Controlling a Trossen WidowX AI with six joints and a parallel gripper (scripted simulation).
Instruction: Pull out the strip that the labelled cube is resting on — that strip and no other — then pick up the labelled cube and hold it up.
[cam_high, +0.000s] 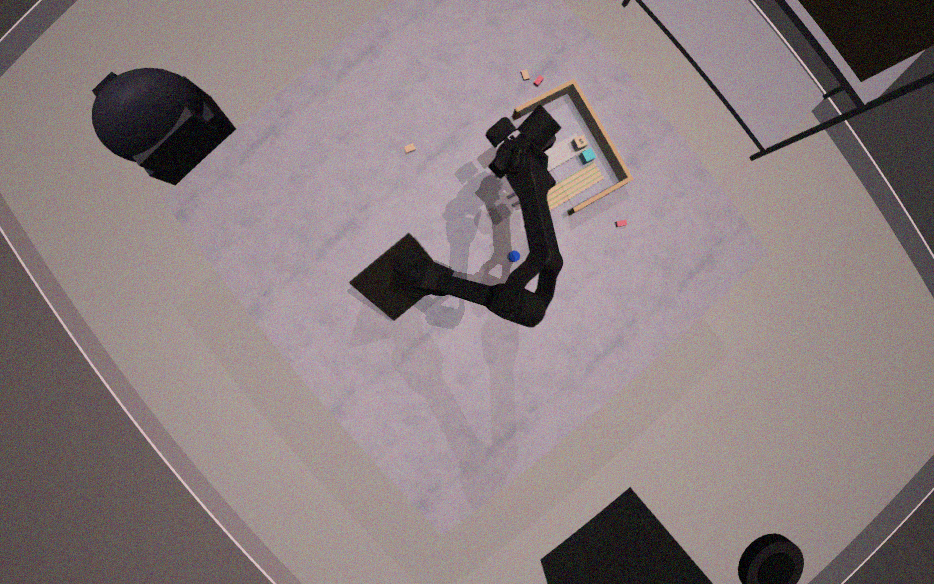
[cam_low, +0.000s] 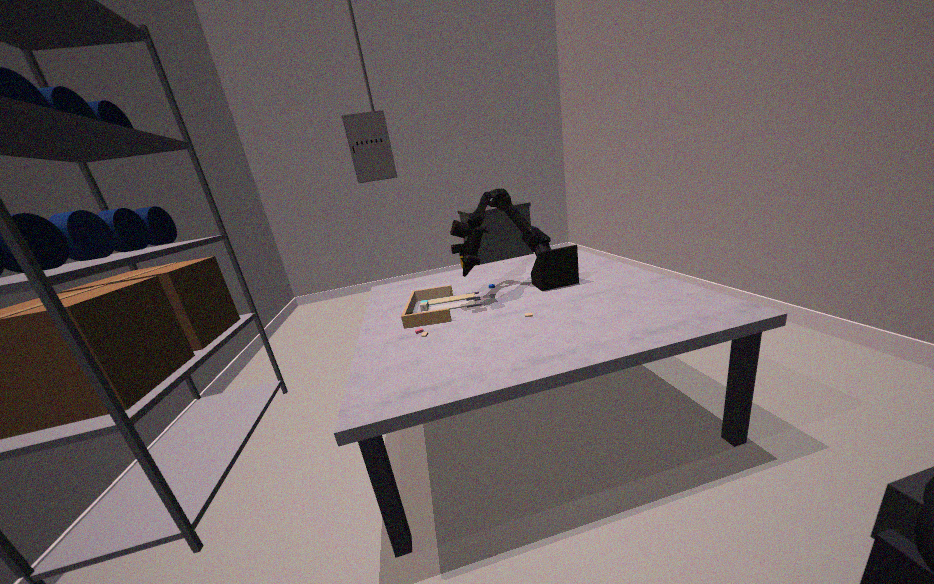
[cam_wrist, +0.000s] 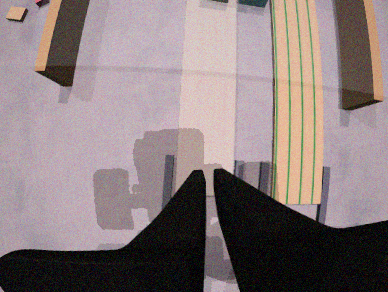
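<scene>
The labelled cube (cam_high: 579, 141), tan with a dark mark, sits at the far end of the plain pale strip (cam_high: 561, 157) (cam_wrist: 207, 100); only its lower edge shows at the top of the wrist view. A teal cube (cam_high: 587, 156) (cam_wrist: 252, 2) is close beside it. A striped strip (cam_high: 575, 187) (cam_wrist: 300, 100) with green lines lies parallel to the pale one. My gripper (cam_wrist: 207, 178) (cam_low: 466, 272) is nearly shut with nothing between its fingertips. It points down, well above the table, and appears over the near end of the pale strip in the wrist view.
A low wooden wall (cam_high: 602, 130) (cam_low: 427, 320) encloses the strips' far ends on three sides. Grey rails (cam_wrist: 169, 177) flank the near ends. A blue ball (cam_high: 513, 256) (cam_low: 491, 285) lies nearer the base. Outside the wall are small tan blocks (cam_high: 409, 148) and red blocks (cam_high: 621, 223).
</scene>
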